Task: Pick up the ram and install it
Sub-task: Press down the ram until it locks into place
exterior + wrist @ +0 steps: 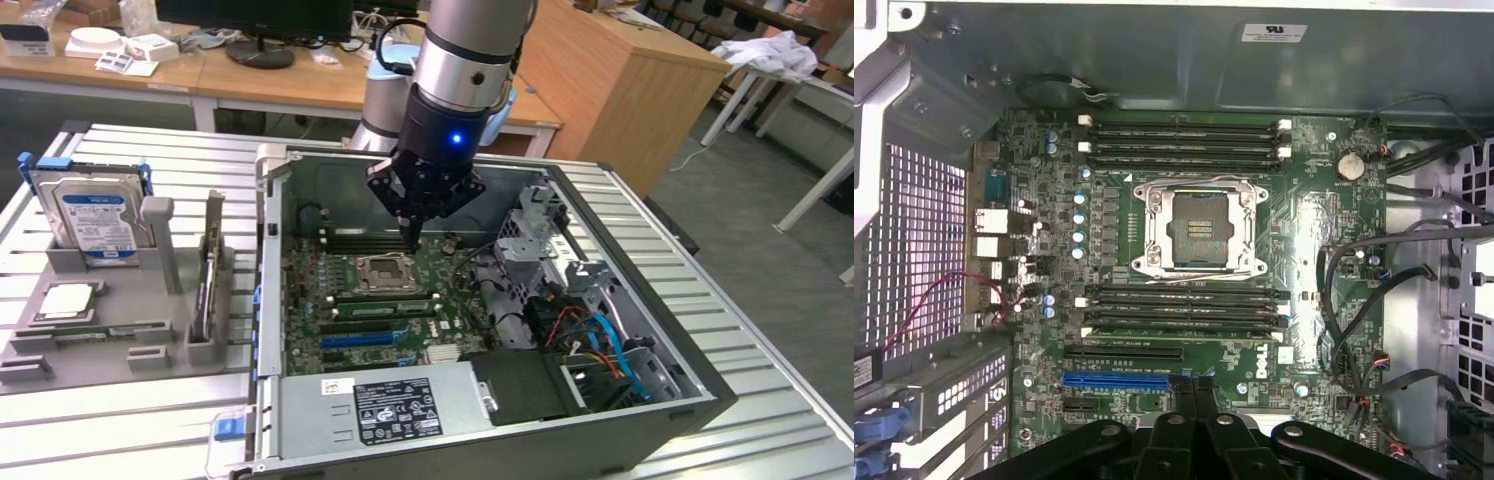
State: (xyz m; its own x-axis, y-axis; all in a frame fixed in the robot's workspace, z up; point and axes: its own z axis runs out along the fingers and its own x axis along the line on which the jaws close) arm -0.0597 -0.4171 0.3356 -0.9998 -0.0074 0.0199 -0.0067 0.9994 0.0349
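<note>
One stick of ram (210,268), standing on edge in the grey holder (94,345) on the worktop (747,300), long axis running left to right. My hand (412,232), pressed together and holding nothing, hangs over the open computer case (641,420), so the ram lies well apart toward the exterior view's left.

Open computer case (641,400) on table (120,430), parts stand (134,340) at exterior view's left, gripper (414,232) above motherboard (387,310).

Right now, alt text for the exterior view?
A black robot gripper, shut and holding nothing, hangs inside an open grey computer case above the green motherboard. A thin green RAM stick stands in a grey holder beside the case.
</note>
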